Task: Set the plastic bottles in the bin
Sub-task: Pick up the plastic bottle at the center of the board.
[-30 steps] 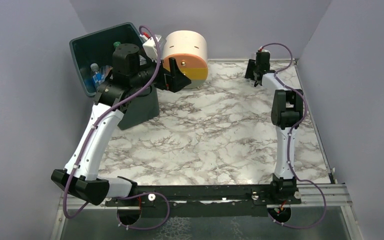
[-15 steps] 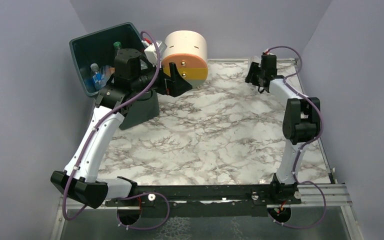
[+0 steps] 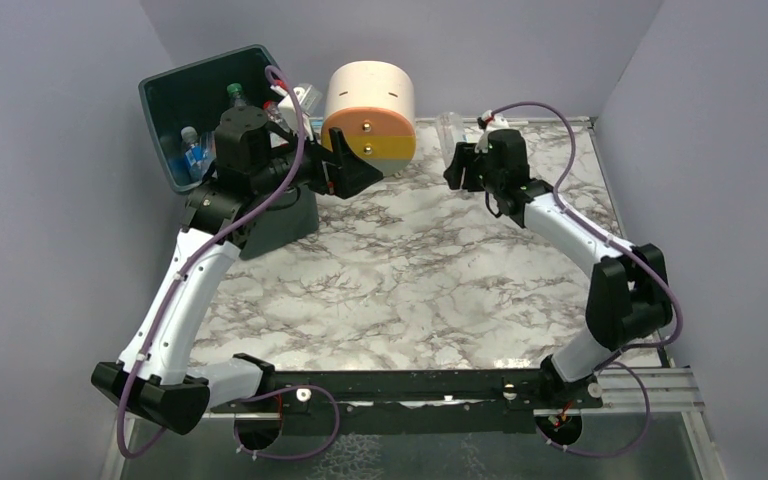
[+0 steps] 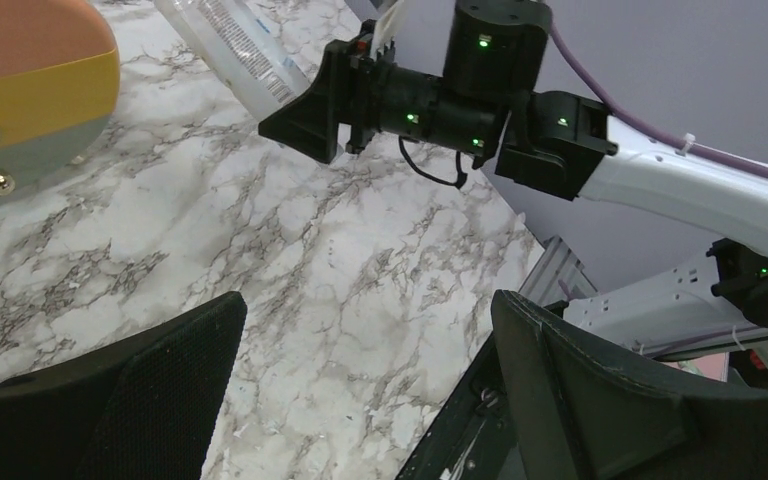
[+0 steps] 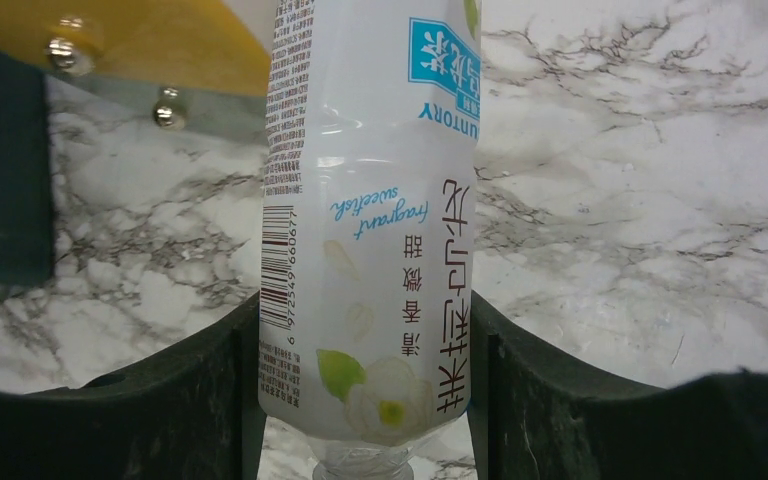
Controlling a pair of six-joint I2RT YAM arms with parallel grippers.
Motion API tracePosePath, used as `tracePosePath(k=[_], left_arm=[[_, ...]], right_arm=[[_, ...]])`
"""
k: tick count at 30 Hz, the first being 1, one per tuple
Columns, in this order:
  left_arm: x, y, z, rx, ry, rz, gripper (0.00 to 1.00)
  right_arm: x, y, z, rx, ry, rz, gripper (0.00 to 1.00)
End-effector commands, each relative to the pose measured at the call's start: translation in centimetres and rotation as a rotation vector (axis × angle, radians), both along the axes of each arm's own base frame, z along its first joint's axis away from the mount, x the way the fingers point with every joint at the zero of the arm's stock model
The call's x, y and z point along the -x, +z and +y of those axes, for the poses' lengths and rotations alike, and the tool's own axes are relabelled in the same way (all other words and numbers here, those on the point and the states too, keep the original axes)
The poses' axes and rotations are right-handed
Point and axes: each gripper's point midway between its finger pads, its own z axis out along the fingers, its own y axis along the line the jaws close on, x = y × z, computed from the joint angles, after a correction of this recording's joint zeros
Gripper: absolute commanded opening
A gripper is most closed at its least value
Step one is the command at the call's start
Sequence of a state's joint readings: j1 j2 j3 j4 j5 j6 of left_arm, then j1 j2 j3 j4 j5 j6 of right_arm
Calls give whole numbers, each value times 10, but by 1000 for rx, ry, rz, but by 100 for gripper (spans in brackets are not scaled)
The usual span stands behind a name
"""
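Observation:
My right gripper (image 3: 457, 166) is shut on a clear plastic bottle (image 3: 449, 133) with a white flower label, held above the marble table right of the drawer unit. In the right wrist view the bottle (image 5: 370, 220) sits squeezed between both fingers (image 5: 160, 410), neck toward the camera. The dark green bin (image 3: 172, 82) stands at the back left, with a blue-labelled bottle (image 3: 192, 150) and a green-capped bottle (image 3: 235, 95) inside. My left gripper (image 3: 358, 160) hovers open and empty beside the bin; its wrist view shows wide-apart fingers (image 4: 110, 400) over bare marble.
A round cream, orange and yellow drawer unit (image 3: 370, 100) stands at the back between the bin and the right gripper (image 4: 310, 110). Purple walls close in the table on three sides. The black base rail (image 3: 410, 385) runs along the near edge.
My right arm has swung left from the back right corner toward the drawer unit, carrying the bottle. The left arm has shifted slightly and its gripper stays open.

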State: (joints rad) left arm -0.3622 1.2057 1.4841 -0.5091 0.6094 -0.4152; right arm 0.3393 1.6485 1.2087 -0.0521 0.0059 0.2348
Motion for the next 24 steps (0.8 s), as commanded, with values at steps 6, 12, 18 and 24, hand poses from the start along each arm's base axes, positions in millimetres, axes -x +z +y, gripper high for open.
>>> tracePosePath(k=[6, 12, 18, 24], left_arm=[[6, 14, -5, 71, -19, -19, 99], [7, 20, -6, 104, -17, -19, 99], [8, 39, -8, 160, -18, -41, 99], [8, 58, -16, 238, -52, -53, 99]], right_arm=[[48, 88, 45, -28, 128, -249, 50], [84, 123, 57, -78, 175, -372, 50], [117, 163, 63, -176, 219, -540, 51], [138, 186, 74, -255, 276, -638, 51]])
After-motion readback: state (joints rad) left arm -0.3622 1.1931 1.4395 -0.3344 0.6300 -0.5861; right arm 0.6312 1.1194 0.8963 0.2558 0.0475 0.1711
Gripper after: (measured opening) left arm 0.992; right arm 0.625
